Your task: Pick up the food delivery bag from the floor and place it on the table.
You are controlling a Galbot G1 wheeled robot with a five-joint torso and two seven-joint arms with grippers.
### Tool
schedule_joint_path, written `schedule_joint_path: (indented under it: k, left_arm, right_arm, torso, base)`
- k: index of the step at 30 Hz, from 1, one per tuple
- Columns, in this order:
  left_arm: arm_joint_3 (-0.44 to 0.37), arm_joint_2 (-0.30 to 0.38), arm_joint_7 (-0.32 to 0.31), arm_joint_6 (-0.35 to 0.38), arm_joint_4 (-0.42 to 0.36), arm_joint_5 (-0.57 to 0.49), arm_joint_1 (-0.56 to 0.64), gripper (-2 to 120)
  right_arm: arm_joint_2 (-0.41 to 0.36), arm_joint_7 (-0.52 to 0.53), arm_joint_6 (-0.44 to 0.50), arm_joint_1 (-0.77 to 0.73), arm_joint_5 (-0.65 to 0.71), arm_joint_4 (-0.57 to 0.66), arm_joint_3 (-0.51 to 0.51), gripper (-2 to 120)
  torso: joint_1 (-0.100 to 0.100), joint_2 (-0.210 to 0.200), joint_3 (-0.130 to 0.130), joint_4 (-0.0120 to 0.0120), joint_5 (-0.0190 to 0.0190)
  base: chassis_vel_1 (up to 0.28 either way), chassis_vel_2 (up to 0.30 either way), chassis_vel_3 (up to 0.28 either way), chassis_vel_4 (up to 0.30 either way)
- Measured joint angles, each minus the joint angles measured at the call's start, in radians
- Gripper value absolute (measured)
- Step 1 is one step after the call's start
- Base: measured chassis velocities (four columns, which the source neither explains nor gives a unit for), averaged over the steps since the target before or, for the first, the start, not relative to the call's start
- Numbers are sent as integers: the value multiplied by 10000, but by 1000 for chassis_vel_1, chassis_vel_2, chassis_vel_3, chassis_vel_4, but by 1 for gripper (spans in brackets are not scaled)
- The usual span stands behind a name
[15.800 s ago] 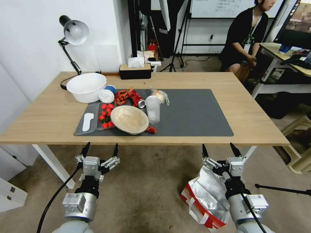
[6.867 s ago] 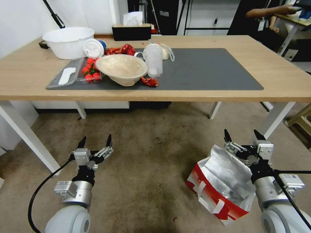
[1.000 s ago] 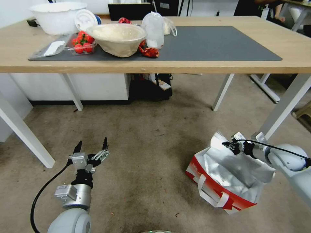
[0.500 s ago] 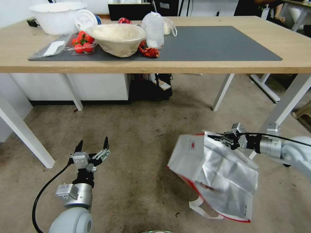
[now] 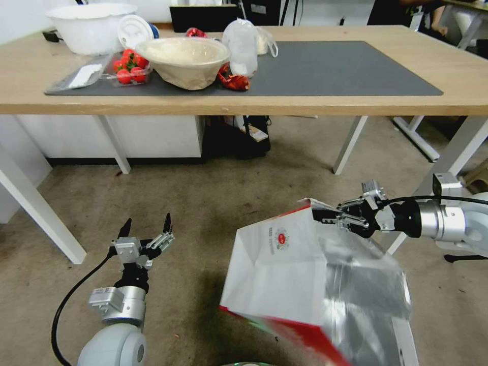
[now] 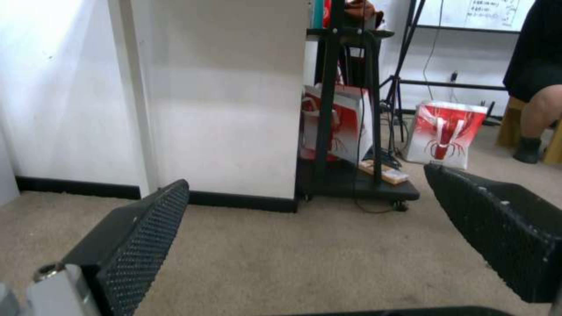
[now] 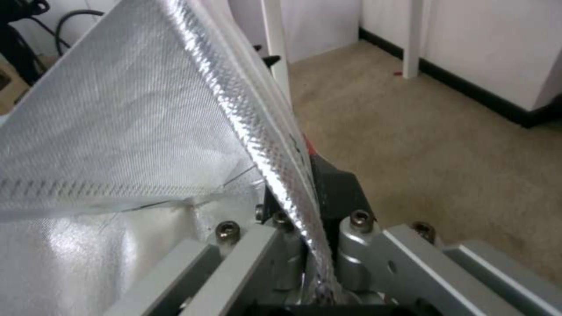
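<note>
The food delivery bag [image 5: 284, 274], white and red with silver foil lining and a round red logo, hangs tilted above the floor [image 5: 213, 203]. My right gripper [image 5: 325, 216] is shut on the bag's upper rim, its arm reaching in from the right. In the right wrist view the foil wall [image 7: 175, 109] is pinched between the closed fingers [image 7: 328, 193]. My left gripper [image 5: 146, 229] hovers open and empty low over the carpet at the left; its two black pads [image 6: 140, 228] stand far apart. The table [image 5: 356, 104] with the dark grey mat [image 5: 345, 66] spans the back.
On the mat's left part sit a beige bowl [image 5: 183, 58], a tray of red fruit [image 5: 127, 68] and a plastic cup [image 5: 240, 43]. White table legs [image 5: 351, 145] stand ahead of the bag. Other red-and-white bags [image 6: 445, 134] stand beyond.
My right gripper has lifted the bag off the carpet and swung it left and toward me; it now hangs tilted. The left arm has moved only a little.
</note>
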Motion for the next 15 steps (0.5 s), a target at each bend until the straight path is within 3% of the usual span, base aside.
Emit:
schedule_joint_path:
  k: [15]
  left_arm:
    - [30,-49,161,-55,-1,17,-49,100]
  right_arm:
    - [-1008,790,-294,-460,812,1004,570,0]
  torso:
    - [0,0,1,1,-1]
  base:
    - [0,0,0,0]
